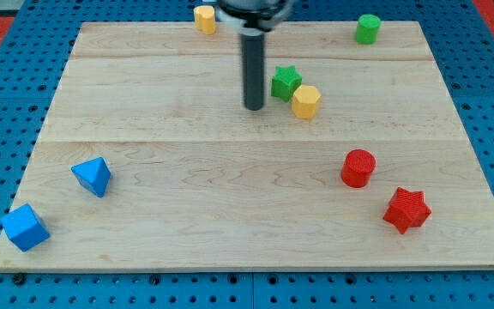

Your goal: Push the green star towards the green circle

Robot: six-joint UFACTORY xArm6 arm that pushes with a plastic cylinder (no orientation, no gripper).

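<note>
The green star (286, 81) lies on the wooden board in the upper middle, touching a yellow hexagon (306, 101) at its lower right. The green circle (367, 29) stands near the board's top edge, up and to the right of the star. My tip (254, 106) rests on the board just left of the star and slightly below it, a small gap away.
A yellow block (205, 18) sits at the top edge, left of the rod. A red cylinder (358, 168) and a red star (406, 209) are at the lower right. Two blue blocks (92, 176) (25, 227) are at the lower left. The board (187, 240) sits on a blue pegboard.
</note>
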